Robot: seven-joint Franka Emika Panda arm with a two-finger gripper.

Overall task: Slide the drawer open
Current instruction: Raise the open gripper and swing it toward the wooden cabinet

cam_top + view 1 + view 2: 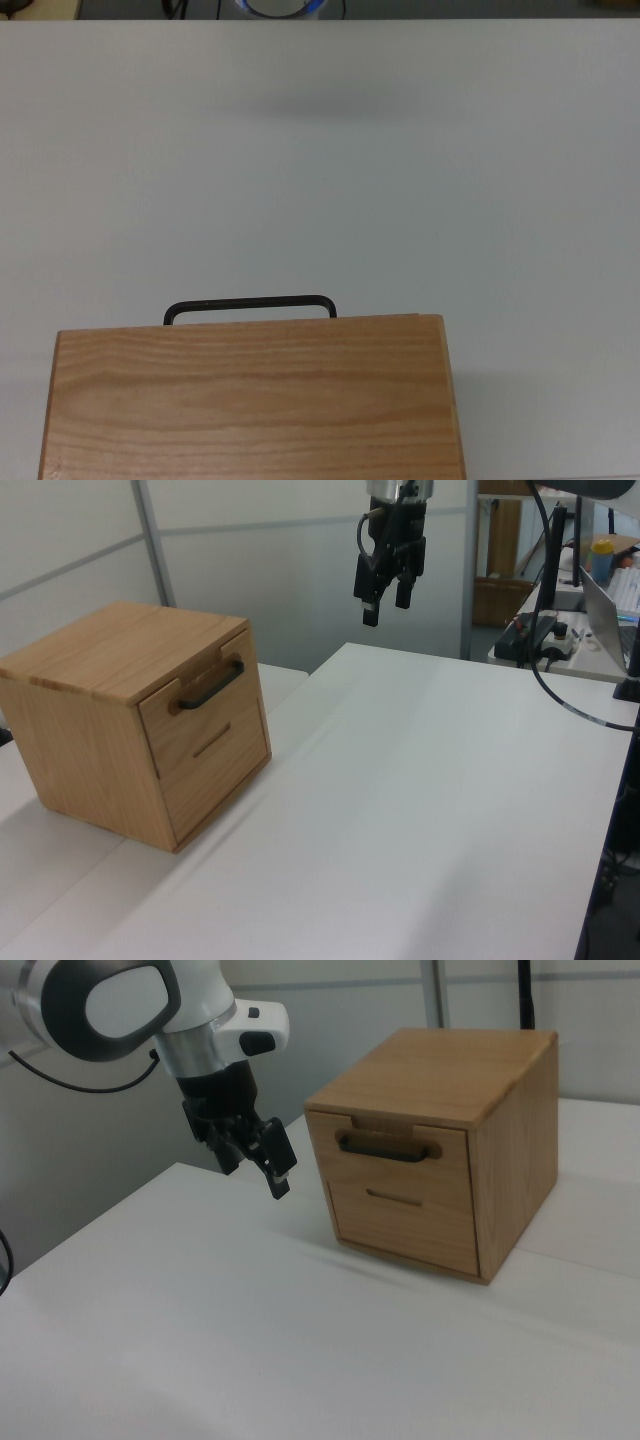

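One gripper (384,598) is hanging high above the table (420,780), fingers parted and carrying nothing, well apart from the closed drawer (190,705) sitting in the cabinet (110,650). Advised: approaching the black handle (212,687) squarely, straddling the bar, then pulling straight outward.

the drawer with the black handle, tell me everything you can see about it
The drawer is the upper front of a light wood cabinet standing on the white table. Its front panel is pale grained wood, carrying a thin black U-shaped bar handle mounted horizontally. It looks shut, its front about level with the panel below it. In the top view only the handle shows past the cabinet's top. Nothing touches it; the hand hangs in the air well clear of it.
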